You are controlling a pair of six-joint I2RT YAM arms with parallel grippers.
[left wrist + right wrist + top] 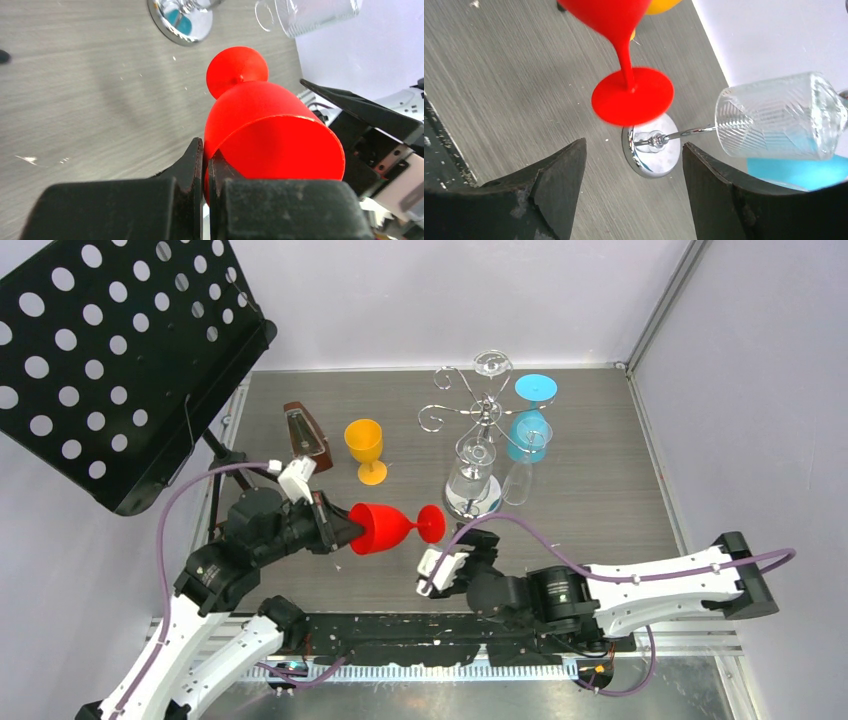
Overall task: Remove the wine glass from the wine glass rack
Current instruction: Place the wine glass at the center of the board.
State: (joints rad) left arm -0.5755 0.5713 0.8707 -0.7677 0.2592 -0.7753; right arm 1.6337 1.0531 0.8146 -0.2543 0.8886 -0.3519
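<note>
My left gripper (338, 528) is clamped on the rim of the red glass (385, 527), which is off the rack (486, 412). The glass lies sideways, stem pointing straight out from my left fingers, its foot near the rack's base. My right gripper (442, 564) gapes just beside that foot, apparently not touching. Bare table (600, 490) lies under the glass.

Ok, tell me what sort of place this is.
Most likely a robot lab test cell, not a home or bar: plain pale walls box in a table, a left arm and right arm are mounted at its near edge, and unrelated props are gathered: music stand, metronome, wine glass rack.
</note>
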